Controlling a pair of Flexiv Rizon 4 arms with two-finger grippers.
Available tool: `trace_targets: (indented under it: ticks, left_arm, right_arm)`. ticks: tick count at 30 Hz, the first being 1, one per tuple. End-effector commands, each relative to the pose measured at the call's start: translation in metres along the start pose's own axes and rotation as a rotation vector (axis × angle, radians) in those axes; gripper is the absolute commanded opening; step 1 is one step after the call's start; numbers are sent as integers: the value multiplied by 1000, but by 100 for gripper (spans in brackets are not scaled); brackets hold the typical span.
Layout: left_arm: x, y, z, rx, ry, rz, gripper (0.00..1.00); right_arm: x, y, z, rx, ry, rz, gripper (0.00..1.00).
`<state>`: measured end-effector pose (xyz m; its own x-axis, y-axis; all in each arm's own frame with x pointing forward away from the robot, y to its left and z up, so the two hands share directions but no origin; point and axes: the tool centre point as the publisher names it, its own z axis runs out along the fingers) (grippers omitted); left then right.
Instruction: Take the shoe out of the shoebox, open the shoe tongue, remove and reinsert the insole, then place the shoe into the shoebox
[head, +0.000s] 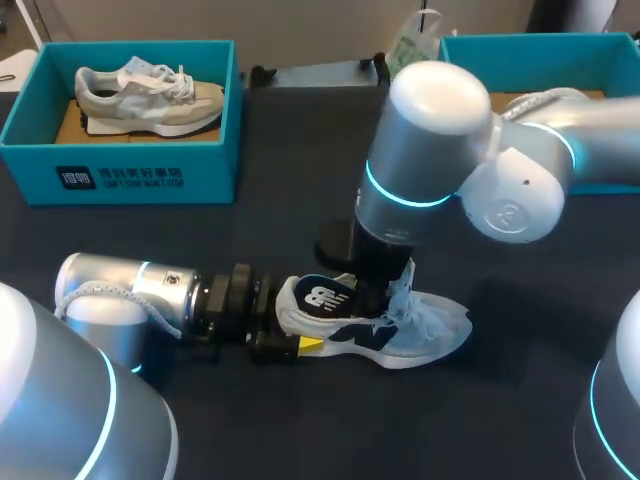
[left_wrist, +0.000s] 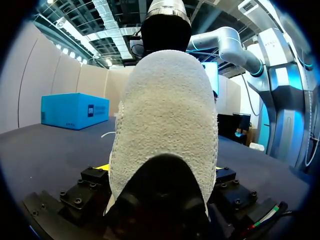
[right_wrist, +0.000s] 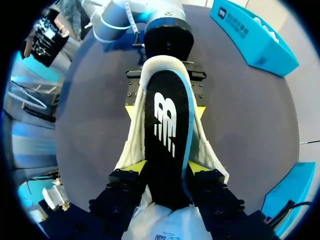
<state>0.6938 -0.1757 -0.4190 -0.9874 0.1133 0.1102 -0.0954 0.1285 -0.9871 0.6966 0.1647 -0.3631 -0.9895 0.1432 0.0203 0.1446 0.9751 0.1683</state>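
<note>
At the middle of the table (head: 520, 400), with left gripper (left_wrist: 159, 182) clamped on the heel of the shoe (head: 420, 325) and right gripper (right_wrist: 166, 167) part open about the insole (right_wrist: 165, 130), guard against insole buckling or shoe tipping under an off-axis pull.

Shoe (head: 400, 335) lies on the worktop (head: 250, 420) near its front middle, heel to the left, toe to the right. Left arm (head: 130, 285) enters low from the left; the left jaws close on the heel from both sides. Right arm (head: 430, 150) enters from the right and stands directly over the shoe's middle. The right jaws are part open about the insole (head: 322, 296), which lies inside the shoe. Rear-left shoebox (head: 130, 170) sits at the back left corner with a second shoe (head: 150, 95) inside. Rear-right shoebox (head: 520, 50) sits at the back right, partly behind the right arm.
</note>
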Motion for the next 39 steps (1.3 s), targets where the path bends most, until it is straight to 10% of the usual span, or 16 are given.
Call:
trace_targets:
  ticks: [1,39]
  left_arm:
    - [0,0,1,0,-2,0,0]
    - [0,0,1,0,-2,0,0]
  right_arm:
    - [-1,2,7,4,6,12,48]
    - [2,-3,31,-1,153,22,35]
